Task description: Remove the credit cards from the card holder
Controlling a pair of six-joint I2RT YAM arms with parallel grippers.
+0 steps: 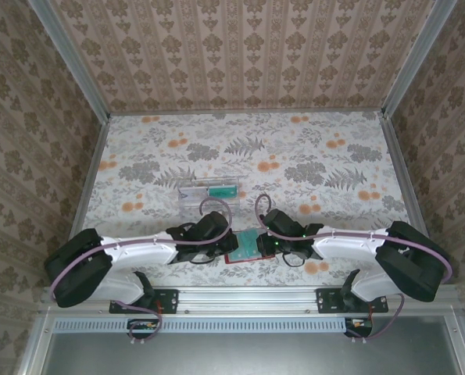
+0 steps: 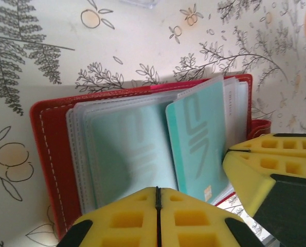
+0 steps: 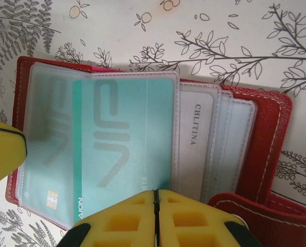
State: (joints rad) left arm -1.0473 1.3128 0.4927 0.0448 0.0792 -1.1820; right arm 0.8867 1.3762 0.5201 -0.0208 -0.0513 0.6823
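Observation:
The red card holder (image 1: 244,247) lies open on the table between both arms near the front edge. Its translucent pockets (image 2: 117,149) fan out inside the red border (image 3: 268,139). A teal credit card (image 2: 199,136) with a small chip sits in one raised sleeve, and the same teal card (image 3: 124,149) spans the middle of the right wrist view. My left gripper (image 2: 158,191) is shut, its yellow tips over the left pockets. My right gripper (image 3: 155,193) is slightly open, its tips at the near edge of the teal card's sleeve. Whether either pinches anything is hidden.
A clear plastic tray (image 1: 209,191) holding something green stands just beyond the holder. A white card marked with lettering (image 3: 196,144) sits in a pocket right of the teal one. The holder's red strap (image 3: 261,213) curls up at its right end. Patterned walls enclose the floral tabletop (image 1: 295,156).

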